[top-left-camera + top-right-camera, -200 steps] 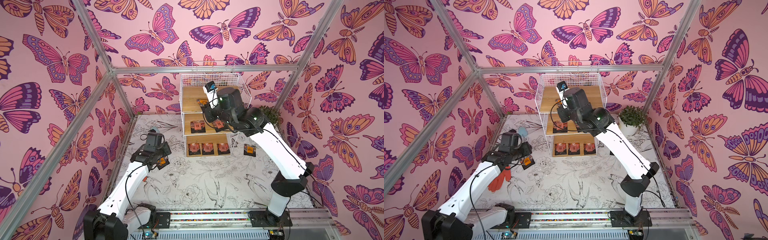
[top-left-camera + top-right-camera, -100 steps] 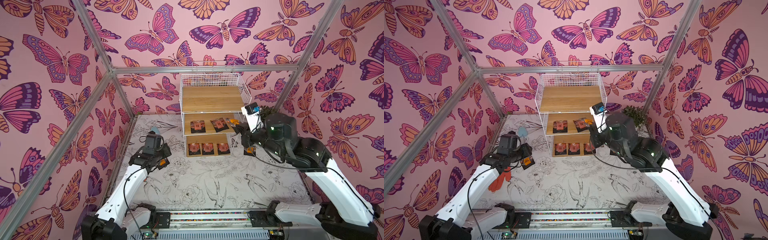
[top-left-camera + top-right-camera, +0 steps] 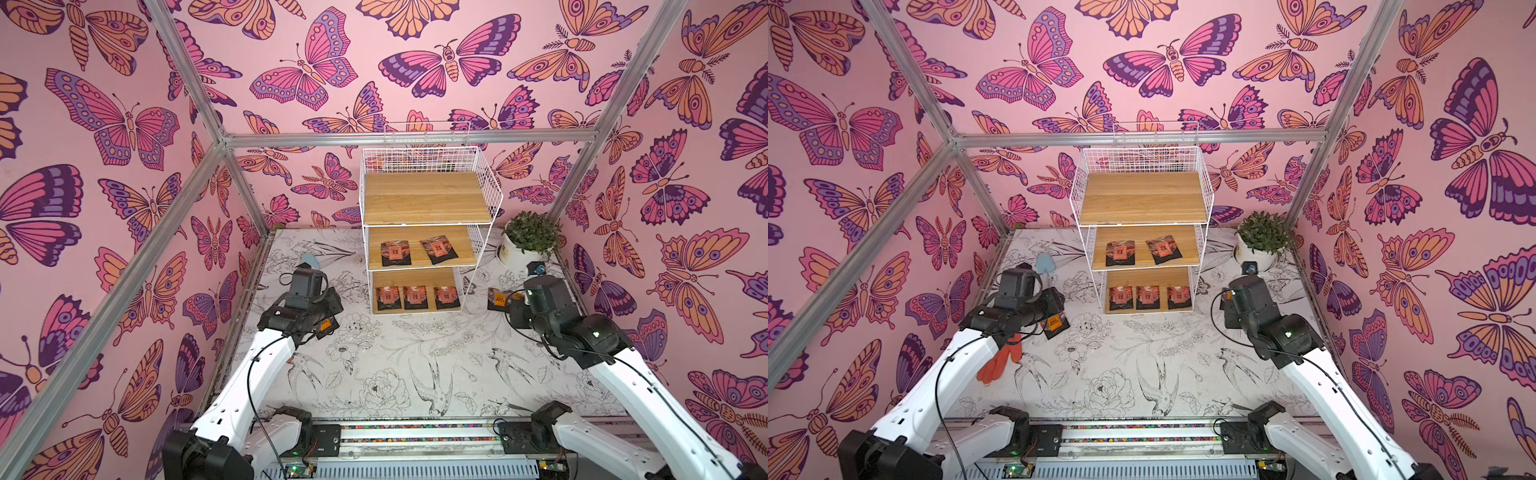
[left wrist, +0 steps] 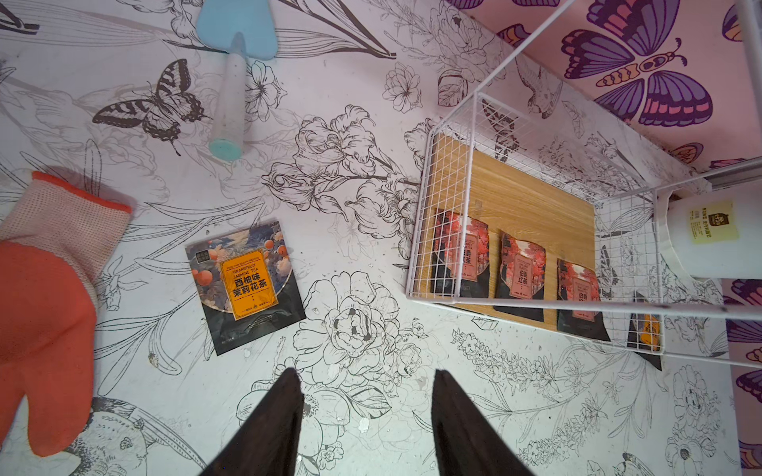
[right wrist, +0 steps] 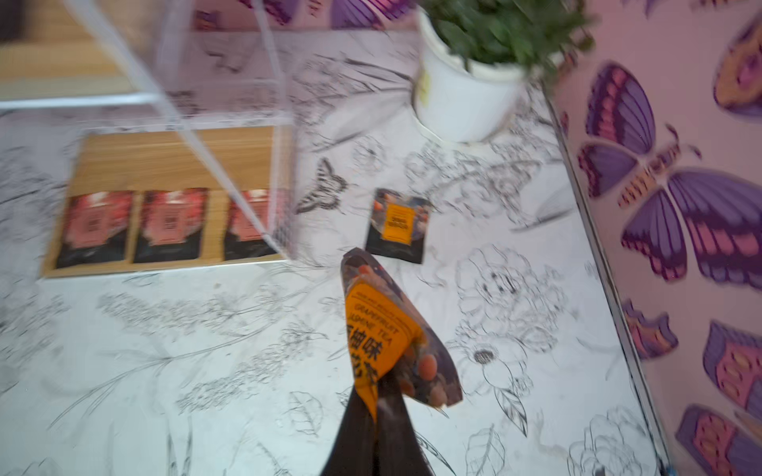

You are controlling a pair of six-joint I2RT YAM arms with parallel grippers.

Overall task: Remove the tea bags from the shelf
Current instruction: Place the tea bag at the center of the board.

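1. Tea bag [image 5: 383,329], orange-labelled and bent, is clamped between the closed fingers of the right hand [image 5: 377,389], above the table [image 5: 165,350] to the right of the shelf [image 3: 424,199].
2. Left hand [image 4: 365,372] hovers over the table with its jaws apart, holding nothing.
3. A second tea bag [image 4: 245,286] with an orange label lies flat just ahead of it, near an orange glove [image 4: 45,313].
4. A third tea bag [image 5: 398,226] with an orange label lies on the table just beside the shelf's bottom tier.
5. Bottom board: three pink-label tea bags [image 3: 415,297] in a row.
6. Middle board: two pink-label tea bags [image 3: 396,252], the right one askew.
7. White plant pot [image 3: 511,253] stands farthest back.
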